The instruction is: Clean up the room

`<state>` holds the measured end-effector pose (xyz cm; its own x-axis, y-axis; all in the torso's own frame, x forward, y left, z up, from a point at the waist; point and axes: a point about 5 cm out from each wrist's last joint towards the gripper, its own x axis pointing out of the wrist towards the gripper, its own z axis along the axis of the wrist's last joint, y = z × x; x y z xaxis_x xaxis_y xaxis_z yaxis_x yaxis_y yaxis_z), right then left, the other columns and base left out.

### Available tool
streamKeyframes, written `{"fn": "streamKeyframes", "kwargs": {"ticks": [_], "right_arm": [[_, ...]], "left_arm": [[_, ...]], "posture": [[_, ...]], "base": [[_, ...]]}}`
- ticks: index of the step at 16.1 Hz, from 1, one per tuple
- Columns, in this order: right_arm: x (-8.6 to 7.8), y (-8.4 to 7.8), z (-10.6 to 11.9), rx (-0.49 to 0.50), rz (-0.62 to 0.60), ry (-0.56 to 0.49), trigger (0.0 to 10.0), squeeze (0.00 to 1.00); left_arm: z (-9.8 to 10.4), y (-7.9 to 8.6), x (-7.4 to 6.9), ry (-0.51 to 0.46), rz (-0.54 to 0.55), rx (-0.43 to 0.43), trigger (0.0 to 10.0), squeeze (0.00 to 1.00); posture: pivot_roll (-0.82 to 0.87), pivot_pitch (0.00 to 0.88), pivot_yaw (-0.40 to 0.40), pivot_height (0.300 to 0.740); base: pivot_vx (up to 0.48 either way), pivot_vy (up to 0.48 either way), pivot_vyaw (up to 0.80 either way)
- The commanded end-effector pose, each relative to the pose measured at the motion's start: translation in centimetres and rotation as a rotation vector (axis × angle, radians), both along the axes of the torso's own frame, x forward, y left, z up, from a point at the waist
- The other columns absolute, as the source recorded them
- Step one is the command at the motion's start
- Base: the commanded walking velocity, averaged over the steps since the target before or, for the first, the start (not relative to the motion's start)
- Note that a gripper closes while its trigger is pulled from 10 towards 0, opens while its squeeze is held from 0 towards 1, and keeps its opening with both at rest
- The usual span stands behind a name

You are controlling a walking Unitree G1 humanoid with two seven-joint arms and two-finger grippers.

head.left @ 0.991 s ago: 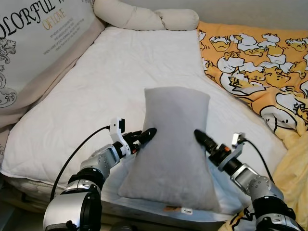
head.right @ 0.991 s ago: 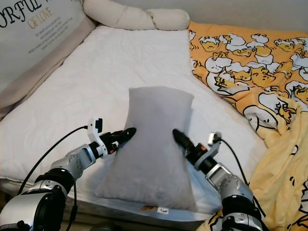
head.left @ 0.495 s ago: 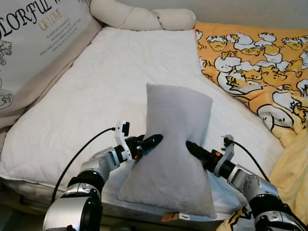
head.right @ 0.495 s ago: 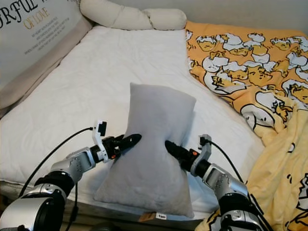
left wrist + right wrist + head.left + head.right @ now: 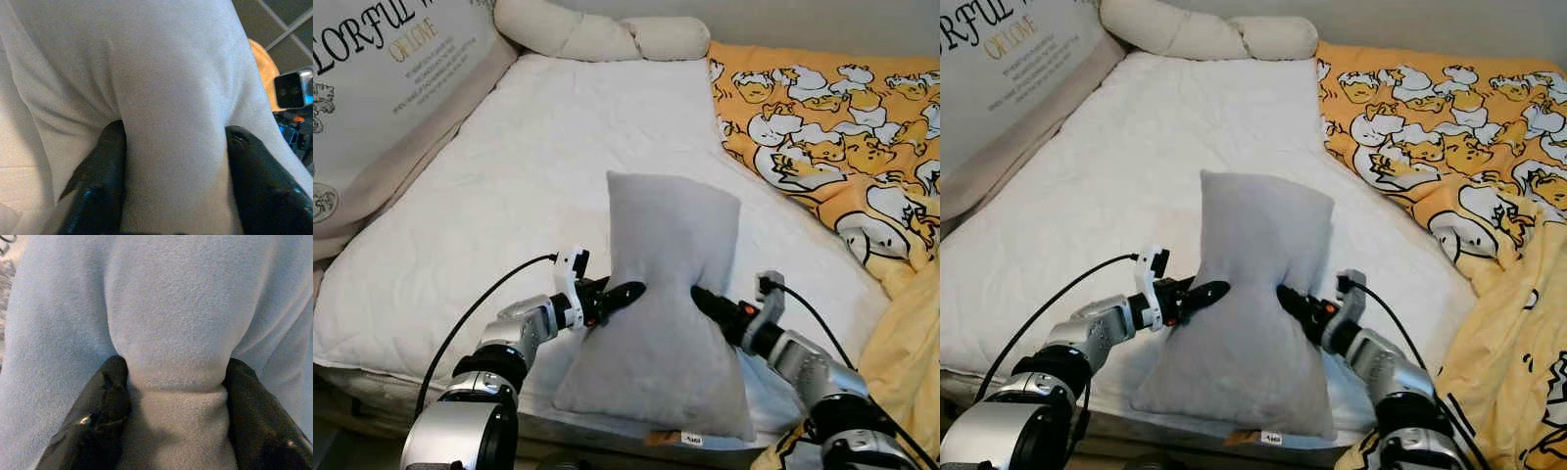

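Head views: grey pillow [image 5: 671, 284] stands on the white bed [image 5: 509, 196], pinched at mid-height by left end effector [image 5: 625, 293] and right end effector [image 5: 702, 298]. Left wrist view: fingers [image 5: 100, 191] squeezing pillow fabric. Right wrist view: likewise.

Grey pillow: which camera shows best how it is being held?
Left eye view: the grey pillow stands whole on the bed, pinched at its waist by left gripper and right gripper. Wrist views show close-up fabric bulging between fingers.
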<state>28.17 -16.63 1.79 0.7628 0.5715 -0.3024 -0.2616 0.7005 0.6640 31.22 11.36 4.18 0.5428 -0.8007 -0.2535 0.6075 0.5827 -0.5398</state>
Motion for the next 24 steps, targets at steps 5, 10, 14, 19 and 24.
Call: {"fn": "streamKeyframes", "kwargs": {"ticks": [5, 10, 14, 19, 24], "right_arm": [[0.6, 2.2, 0.9, -0.022, 0.003, -0.035, 0.0, 0.0], [1.6, 3.2, 3.5, -0.027, -0.04, -0.141, 0.0, 0.0], [2.4, 3.2, 7.2, -0.053, -0.143, -0.297, 0.0, 0.0], [1.5, 4.7, 7.9, -0.019, -0.152, -0.316, 0.0, 0.0], [1.1, 5.1, 8.5, -0.039, -0.179, -0.337, 0.0, 0.0]], "left_arm": [[1.0, -1.7, 0.7, -0.042, -0.053, 0.064, 0.0, 0.0], [3.3, -2.3, 1.6, -0.167, -0.041, 0.07, 0.0, 0.0], [7.8, -2.7, 2.6, -0.43, 0.032, 0.099, 0.0, 0.0], [7.7, -2.8, 1.2, -0.491, 0.016, 0.189, 0.0, 0.0], [7.9, -2.9, 0.7, -0.505, 0.084, 0.22, 0.0, 0.0]], "posture": [[0.04, 0.0, 0.017, 0.74], [0.04, 0.0, 0.021, 0.74], [0.05, 0.0, 0.02, 0.74], [0.05, 0.0, 0.019, 0.74], [0.05, 0.0, 0.015, 0.74]], "base": [[0.0, 0.0, 0.0], [0.0, 0.0, 0.0], [0.0, 0.0, 0.0], [0.0, 0.0, 0.0], [0.0, 0.0, 0.0]]}}
